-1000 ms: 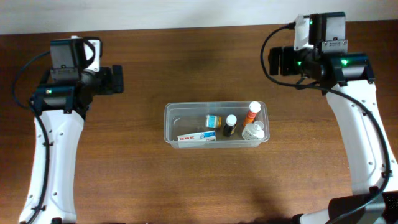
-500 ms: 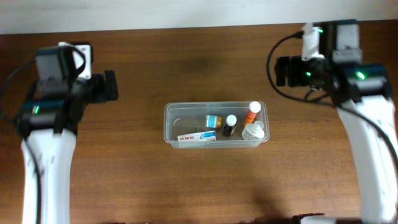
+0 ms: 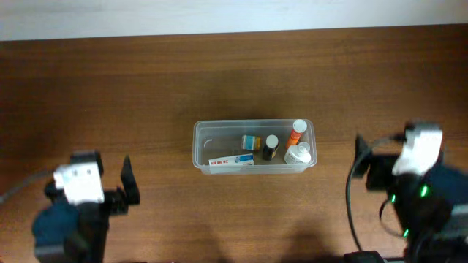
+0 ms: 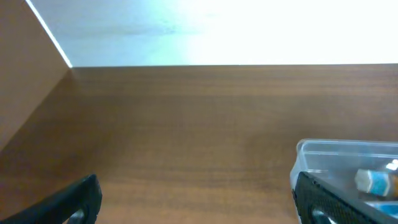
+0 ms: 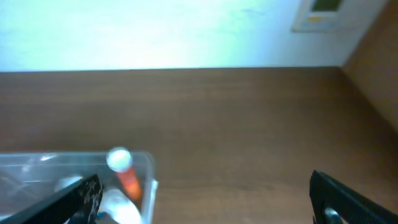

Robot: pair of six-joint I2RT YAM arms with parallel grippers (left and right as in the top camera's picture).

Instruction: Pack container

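The clear container (image 3: 208, 143) sits mid-table. It holds an orange bottle with a white cap (image 3: 295, 132), a white bottle (image 3: 297, 154), a dark bottle (image 3: 270, 147), a small blue-and-yellow bottle (image 3: 251, 141) and a flat box (image 3: 232, 161). My left gripper (image 3: 130, 190) is open and empty, near the front left, well apart from the container. My right gripper (image 3: 363, 162) is open and empty at the front right. The left wrist view shows the open jaws (image 4: 199, 208) and the container's corner (image 4: 311, 152). The right wrist view shows the open jaws (image 5: 208, 205), the container's corner (image 5: 148, 167) and the orange bottle (image 5: 128, 179).
The brown wooden table (image 3: 241, 73) ends at a pale wall along its far edge (image 3: 234, 18). A light wall plate (image 5: 323, 15) shows in the right wrist view. Both arm bodies sit low at the front corners.
Both arms have pulled back from the far side of the table to the near front corners. The container and its contents have not moved.
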